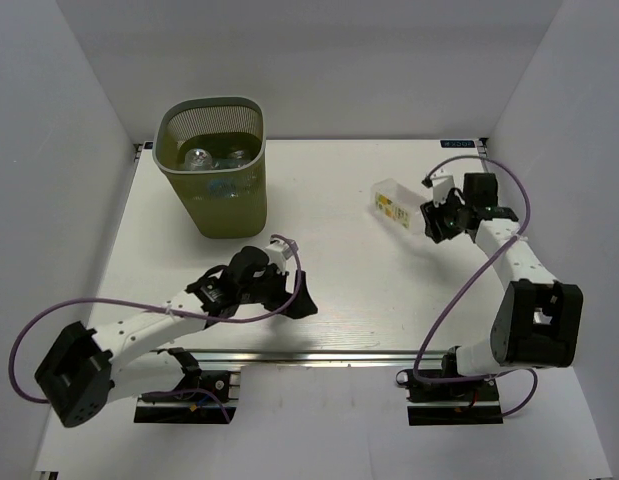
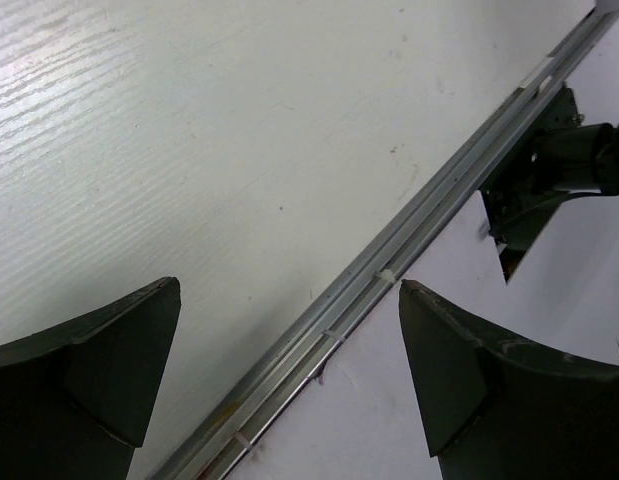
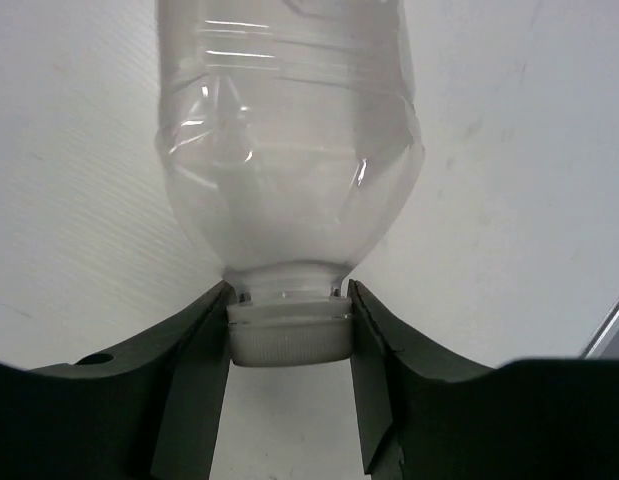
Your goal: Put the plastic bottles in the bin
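Observation:
The olive-green mesh bin stands at the far left of the table with several clear bottles inside. My right gripper is shut on the white cap of a clear bottle with a mostly yellow label. The bottle points away to the left at the right side of the table; in the right wrist view its clear body fills the frame above the cap. My left gripper is open and empty near the table's front edge; its dark fingers frame the metal rail.
A metal rail runs along the table's front edge, with the right arm's base mount beyond it. White walls close in the left, right and back of the table. Purple cables loop from both arms.

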Robot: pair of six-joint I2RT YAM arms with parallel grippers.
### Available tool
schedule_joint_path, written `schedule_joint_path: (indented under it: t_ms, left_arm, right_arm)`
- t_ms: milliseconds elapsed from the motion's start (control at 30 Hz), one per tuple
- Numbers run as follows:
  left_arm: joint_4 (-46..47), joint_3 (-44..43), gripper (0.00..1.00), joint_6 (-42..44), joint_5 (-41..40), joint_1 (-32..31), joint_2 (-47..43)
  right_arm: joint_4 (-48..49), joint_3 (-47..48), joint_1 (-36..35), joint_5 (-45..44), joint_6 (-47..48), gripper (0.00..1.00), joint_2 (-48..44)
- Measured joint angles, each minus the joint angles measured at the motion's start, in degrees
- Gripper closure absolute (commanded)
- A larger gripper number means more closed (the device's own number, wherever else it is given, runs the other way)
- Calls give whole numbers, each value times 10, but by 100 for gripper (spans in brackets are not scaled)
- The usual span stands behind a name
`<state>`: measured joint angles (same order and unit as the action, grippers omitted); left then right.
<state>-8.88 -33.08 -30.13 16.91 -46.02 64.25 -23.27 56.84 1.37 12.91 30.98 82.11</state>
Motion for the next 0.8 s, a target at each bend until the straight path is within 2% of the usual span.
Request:
schedule_joint_path:
  t_ms: [167,333,567,800]
  left_arm:
    - [-3,27,0,-5,-5,-2,-91]
    - [-13,56,0,-21,-15,-2,-144]
    - [-35,70,0,-40,-29,-2,-182]
    - [-36,70,0,-46,-34,-2,-183]
  right_arm:
    - [-21,148,-34,110,8,100,1]
    - [-4,328,-101,172,-26,100,37]
    - [-3,525,-196,201,-55,100,130]
    - [-7,624,-302,195,-50,99,212]
